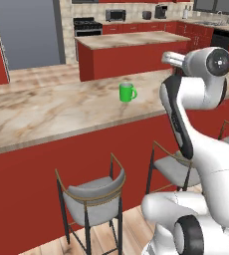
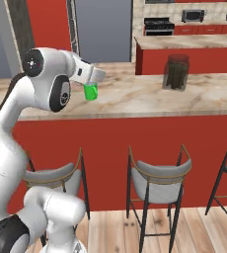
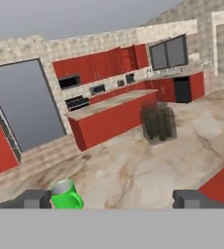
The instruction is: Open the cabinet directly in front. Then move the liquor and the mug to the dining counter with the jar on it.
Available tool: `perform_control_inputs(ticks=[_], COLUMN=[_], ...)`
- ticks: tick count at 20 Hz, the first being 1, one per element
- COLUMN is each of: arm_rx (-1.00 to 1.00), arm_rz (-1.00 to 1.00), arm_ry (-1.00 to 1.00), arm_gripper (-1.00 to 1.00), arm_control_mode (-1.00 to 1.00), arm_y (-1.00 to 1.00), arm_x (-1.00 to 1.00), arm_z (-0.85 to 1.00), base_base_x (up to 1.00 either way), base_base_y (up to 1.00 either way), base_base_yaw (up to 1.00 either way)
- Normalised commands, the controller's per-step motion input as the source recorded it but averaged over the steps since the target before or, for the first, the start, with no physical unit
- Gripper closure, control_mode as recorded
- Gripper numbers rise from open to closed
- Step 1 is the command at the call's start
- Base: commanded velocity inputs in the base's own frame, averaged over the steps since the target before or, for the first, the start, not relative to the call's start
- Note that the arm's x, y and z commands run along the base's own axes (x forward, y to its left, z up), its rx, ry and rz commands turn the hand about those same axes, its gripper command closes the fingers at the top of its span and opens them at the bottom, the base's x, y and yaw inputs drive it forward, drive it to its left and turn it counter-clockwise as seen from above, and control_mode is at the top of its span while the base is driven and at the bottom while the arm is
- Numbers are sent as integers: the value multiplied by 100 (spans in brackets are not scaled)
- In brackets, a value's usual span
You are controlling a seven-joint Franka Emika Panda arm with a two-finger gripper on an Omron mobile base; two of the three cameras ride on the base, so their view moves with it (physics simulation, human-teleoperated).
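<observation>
Basically the mug (image 1: 127,92) stood upright on the dining counter (image 1: 47,112), small, bright green, loop handle to one side, greyish inside, nothing seen in it. Judged light & rigid, prob. glazed so a bit slick; best taken across the body w/ pads on opposite walls, handle left clear, or it would swivel in the grip. Looked already set down, so no need to take it again. In the hand view the mug (image 3: 65,195) sat just inside the left fingertip, not between the two, and the gripper (image 3: 112,199) had its jaws spread wide w/ nothing in them, i.e. let go. From the right base view the hand's white body covered part of the mug (image 2: 91,92). Further along the same counter the jar (image 2: 175,72) stood well apart from the mug: dark, boxy, bigger, prob. heavier & breakable. Liquor couldn't be made out anywhere on the top, so that half of the job looked undone. Grey-seated stools (image 1: 94,196) lined the red front below; behind, the shorter red island (image 1: 131,47) and range.
</observation>
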Motion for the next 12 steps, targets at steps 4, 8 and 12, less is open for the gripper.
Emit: perform_control_inputs(ticks=[4, 8, 12], arm_rx=[-15, -4, 0], arm_rz=[0, 0, 0], arm_ry=[-26, -30, -2], arm_gripper=[-100, -100, -100], arm_control_mode=[-100, -100, -100], arm_y=[-1, -6, 0], arm_x=[-100, -92, -4], arm_z=[-100, -38, 0], base_base_x=[0, 0, 0], base_base_y=[0, 0, 0], base_base_yaw=[0, 0, 0])
